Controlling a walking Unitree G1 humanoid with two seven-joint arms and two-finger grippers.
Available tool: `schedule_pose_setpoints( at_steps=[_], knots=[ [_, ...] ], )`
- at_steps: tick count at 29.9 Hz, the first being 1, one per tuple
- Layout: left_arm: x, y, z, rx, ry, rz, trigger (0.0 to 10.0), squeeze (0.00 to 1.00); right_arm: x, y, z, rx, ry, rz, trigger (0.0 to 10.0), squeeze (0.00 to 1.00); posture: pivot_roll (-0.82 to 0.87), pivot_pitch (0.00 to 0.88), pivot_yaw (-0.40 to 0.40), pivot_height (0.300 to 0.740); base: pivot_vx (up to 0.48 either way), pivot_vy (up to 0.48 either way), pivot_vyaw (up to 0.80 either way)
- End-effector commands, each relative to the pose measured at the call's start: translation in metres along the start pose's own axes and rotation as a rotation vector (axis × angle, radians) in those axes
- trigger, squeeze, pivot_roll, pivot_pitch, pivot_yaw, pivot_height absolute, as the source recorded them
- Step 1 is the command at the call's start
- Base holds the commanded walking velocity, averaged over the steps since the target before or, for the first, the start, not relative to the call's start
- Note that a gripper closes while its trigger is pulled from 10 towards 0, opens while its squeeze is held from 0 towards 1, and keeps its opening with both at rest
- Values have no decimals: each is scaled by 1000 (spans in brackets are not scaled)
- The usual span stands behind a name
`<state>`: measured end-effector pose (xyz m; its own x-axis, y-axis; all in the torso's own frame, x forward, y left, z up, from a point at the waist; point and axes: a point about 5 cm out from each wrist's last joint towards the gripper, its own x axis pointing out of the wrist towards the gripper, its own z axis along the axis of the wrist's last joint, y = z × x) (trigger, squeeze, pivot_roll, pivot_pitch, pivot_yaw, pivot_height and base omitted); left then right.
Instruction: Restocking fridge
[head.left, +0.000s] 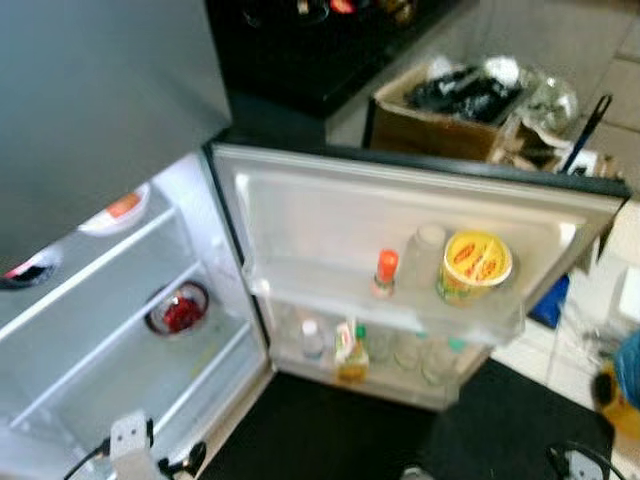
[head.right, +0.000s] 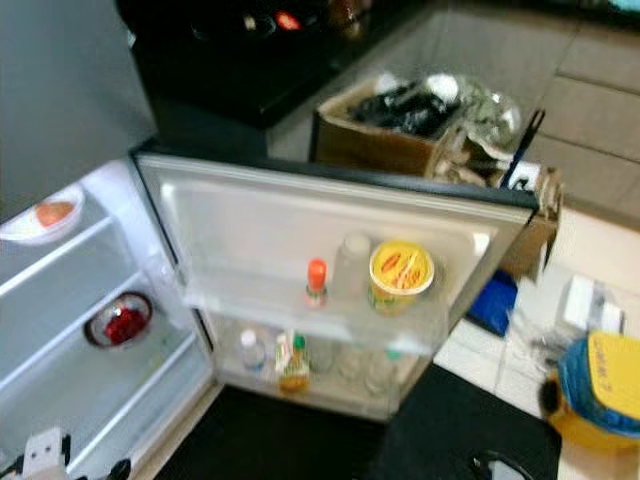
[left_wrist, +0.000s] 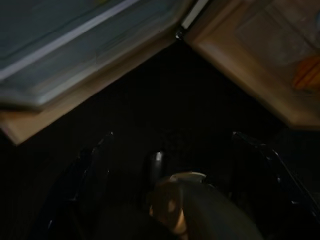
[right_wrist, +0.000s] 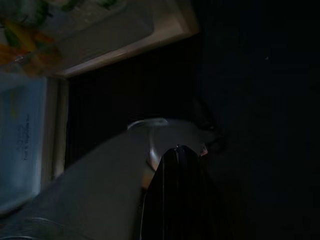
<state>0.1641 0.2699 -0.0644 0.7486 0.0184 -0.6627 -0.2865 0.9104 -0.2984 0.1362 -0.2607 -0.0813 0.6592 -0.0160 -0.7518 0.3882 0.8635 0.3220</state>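
Observation:
The fridge stands open before me, its door (head.left: 300, 215) swung wide. On the upper door shelf (head.left: 330, 290) sit a yellow-lidded tub (head.left: 476, 262), a pale bottle (head.left: 425, 250) and a small orange-capped bottle (head.left: 385, 272). The lower door shelf holds a juice bottle (head.left: 350, 352) among several small bottles. Inside are a bowl of red food (head.left: 178, 308) and a plate with something orange (head.left: 118, 210). My left gripper (left_wrist: 171, 135) hangs low over the dark mat, fingers (left_wrist: 95, 165) spread wide with nothing held. My right gripper (right_wrist: 179, 150) hangs idle in the dark near the door's foot.
A dark mat (head.left: 330, 430) covers the floor in front of the fridge. A cardboard box of bags (head.left: 450, 110) stands behind the door. On the tiled floor to the right are a blue and yellow container (head.right: 600, 390) and other clutter.

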Motion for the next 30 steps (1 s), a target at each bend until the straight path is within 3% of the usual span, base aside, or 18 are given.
schedule_pose_setpoints(
  at_steps=[1, 6, 20, 26, 27, 30],
  knots=[
    [-1, 0, -6, -2, 19, 5, 10000, 0, -2, -2, -8, 7, 30, -15, 10000, 0, -87, 146, -4, 717, 0, 0, 0],
    [-1, -1, -6, -5, 18, 2, 10000, 0, -3, 1, -3, 17, -15, 64, 10000, 0, -84, 149, -4, 732, 0, 0, 0],
    [-2, -4, -14, 4, 39, 0, 10000, 0, -3, 0, -4, -2, 5, 74, 10000, 0, -88, 145, -9, 740, 0, 0, 0],
    [-5, -7, -31, 35, 86, 9, 10000, 0, -2, -3, -9, -34, 37, -34, 10000, 0, -86, 137, -9, 740, 0, 0, 0],
    [-10, -10, -48, 35, 146, -5, 10000, 0, -1, -1, -13, -54, 61, -47, 10000, 0, -86, 128, -9, 740, 0, 0, 0],
    [-15, -14, -64, 6, 205, -15, 10000, 0, 0, 4, -16, -77, 79, -45, 10000, 0, -86, 128, -9, 740, 0, 0, 0]
  ],
)
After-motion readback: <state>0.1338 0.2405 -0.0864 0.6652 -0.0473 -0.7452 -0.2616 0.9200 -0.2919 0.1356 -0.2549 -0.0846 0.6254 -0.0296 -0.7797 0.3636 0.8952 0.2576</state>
